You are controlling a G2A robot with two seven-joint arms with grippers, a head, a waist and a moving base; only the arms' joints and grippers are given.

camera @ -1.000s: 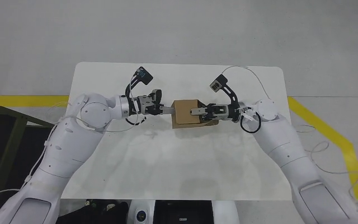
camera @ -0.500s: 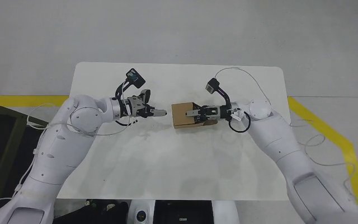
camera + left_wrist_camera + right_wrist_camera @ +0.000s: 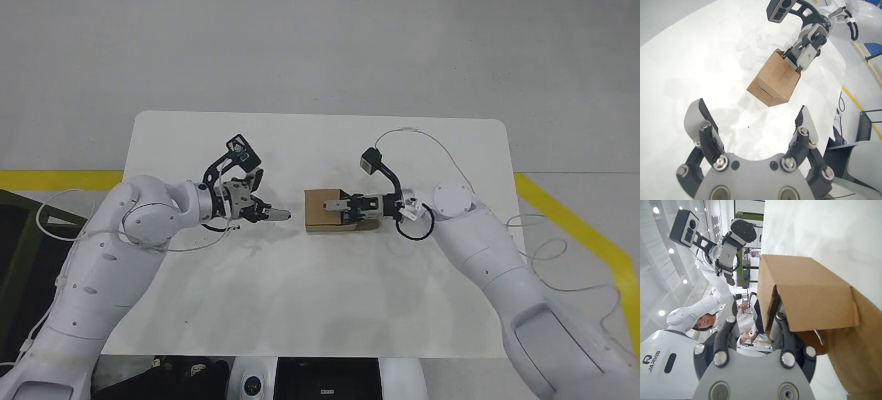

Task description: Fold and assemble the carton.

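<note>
The brown carton [image 3: 318, 222] lies on its side in the middle of the white table [image 3: 450, 300], its folded end toward my left gripper [image 3: 277, 214]. That gripper is open and hangs a short way off the carton [image 3: 772, 83], touching nothing. My right gripper [image 3: 335, 207] sits at the carton's open end. In the right wrist view its jaws straddle one side wall of the carton [image 3: 806, 289], one finger [image 3: 780, 317] tucked inside behind a flap. The other finger [image 3: 732, 308] is outside, with a gap between it and the wall.
A loose flap [image 3: 372, 223] sticks out at the carton's open end. Bare tabletop lies in front of and behind the carton. Yellow floor tape [image 3: 560, 215] runs past the table's right side.
My left gripper has drawn back from the carton's folded end toward the left. My right wrist has turned and its gripper has pushed deeper into the open end; the carton shifted slightly left.
</note>
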